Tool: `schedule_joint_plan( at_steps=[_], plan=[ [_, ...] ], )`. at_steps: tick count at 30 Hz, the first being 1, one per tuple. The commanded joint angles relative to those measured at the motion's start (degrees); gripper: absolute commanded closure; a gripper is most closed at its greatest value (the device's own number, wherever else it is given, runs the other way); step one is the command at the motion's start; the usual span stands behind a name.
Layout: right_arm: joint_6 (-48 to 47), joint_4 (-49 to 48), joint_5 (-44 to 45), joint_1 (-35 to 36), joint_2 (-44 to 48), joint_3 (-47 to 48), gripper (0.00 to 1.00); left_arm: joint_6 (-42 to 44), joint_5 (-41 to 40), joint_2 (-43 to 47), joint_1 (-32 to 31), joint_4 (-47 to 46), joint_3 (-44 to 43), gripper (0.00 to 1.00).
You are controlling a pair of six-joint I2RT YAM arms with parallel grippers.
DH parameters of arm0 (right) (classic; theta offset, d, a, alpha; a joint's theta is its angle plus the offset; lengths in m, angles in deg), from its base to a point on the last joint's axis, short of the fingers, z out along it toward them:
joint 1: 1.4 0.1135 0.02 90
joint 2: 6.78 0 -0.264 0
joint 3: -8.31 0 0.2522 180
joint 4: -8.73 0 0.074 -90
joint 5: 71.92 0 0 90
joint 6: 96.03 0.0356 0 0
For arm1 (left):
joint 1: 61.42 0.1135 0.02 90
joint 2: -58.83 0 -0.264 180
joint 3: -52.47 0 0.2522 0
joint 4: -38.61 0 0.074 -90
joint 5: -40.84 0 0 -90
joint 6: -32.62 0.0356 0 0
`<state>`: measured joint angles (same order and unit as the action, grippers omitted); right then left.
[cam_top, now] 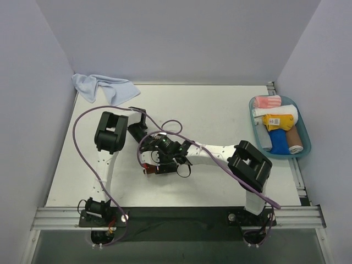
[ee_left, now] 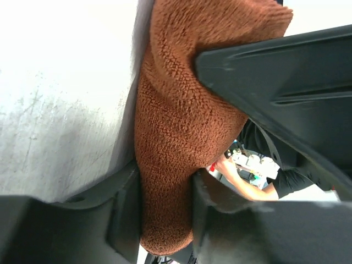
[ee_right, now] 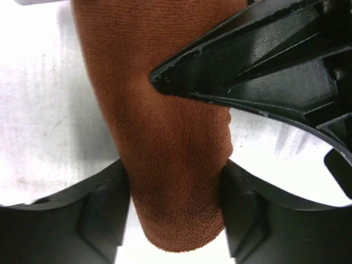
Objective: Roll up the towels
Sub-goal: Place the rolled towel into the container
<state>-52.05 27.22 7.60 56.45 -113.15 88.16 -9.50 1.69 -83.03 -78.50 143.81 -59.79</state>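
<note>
The light-blue towel (cam_top: 104, 88) is lying crumpled, unrolled, at the back-left corner of the table (cam_top: 220, 110); mid-table, the left gripper (ee_left: 165, 220) is pinching the rust-brown towel (ee_left: 176, 121), which is looking nearly rolled; the right gripper (ee_right: 173, 220) is clamping it too. Seemingly one roll is finishing; the other is waiting.

One overhead; both wrist views hug the brown towel (ee_left: 170, 137)
</note>
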Motion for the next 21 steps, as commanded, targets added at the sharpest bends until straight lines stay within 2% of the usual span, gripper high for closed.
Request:
schedule_joint_plan(
  at_steps=[1,2,3,5,6,7,9,10,12,17,21],
  plan=[
    [0.67,3.62,-2.79,0.43,-3.67,-1.75,0.44,5.56,-7.08,-2.45,0.21,-6.8,-2.57,0.57],
    [0.84,3.79,-2.97,0.43,-4.19,-1.92,0.53,5.56,-6.91,-2.28,0.29,-6.8,-2.66,0.54],
    [1.19,4.4,-3.31,0.34,-4.37,-2.27,0.67,5.47,-6.82,-1.67,0.64,-6.89,-2.66,0.48],
    [2.25,6.24,-4.19,-0.01,-4.11,-2.54,0.79,4.69,-6.9,0.17,1.43,-8.11,-2.05,0.42],
    [2.77,7.04,-4.46,-0.01,-3.85,-2.63,0.92,4.33,-6.99,0.88,2.48,-8.73,-1.87,0.35],
    [4.0,7.74,-5.33,-0.19,-3.59,-2.71,0.98,3.81,-7.17,1.67,3.27,-10.13,-1.26,0.3],
    [5.41,10.55,-6.3,-0.28,-2.71,-2.45,1.0,3.01,-6.65,4.04,5.99,-10.84,-1.08,0.24],
    [6.63,11.78,-7.52,-0.36,-2.62,-2.1,1.0,2.58,-6.47,4.92,7.05,-11.45,-1.08,0.11],
    [8.92,17.05,-8.93,-0.98,-3.05,-0.44,1.0,2.05,-6.2,7.82,9.16,-11.81,-1.34,0.03],
    [18.4,23.74,-14.91,-4.4,-2.62,3.35,1.0,-1.29,-5.58,18.35,16.19,-17.51,-2.4,0.03],
    [24.72,24.62,-17.55,-10.28,0.54,3.61,1.0,-5.59,-6.46,31.54,20.07,-25.68,2.67,0.03]
  ],
)
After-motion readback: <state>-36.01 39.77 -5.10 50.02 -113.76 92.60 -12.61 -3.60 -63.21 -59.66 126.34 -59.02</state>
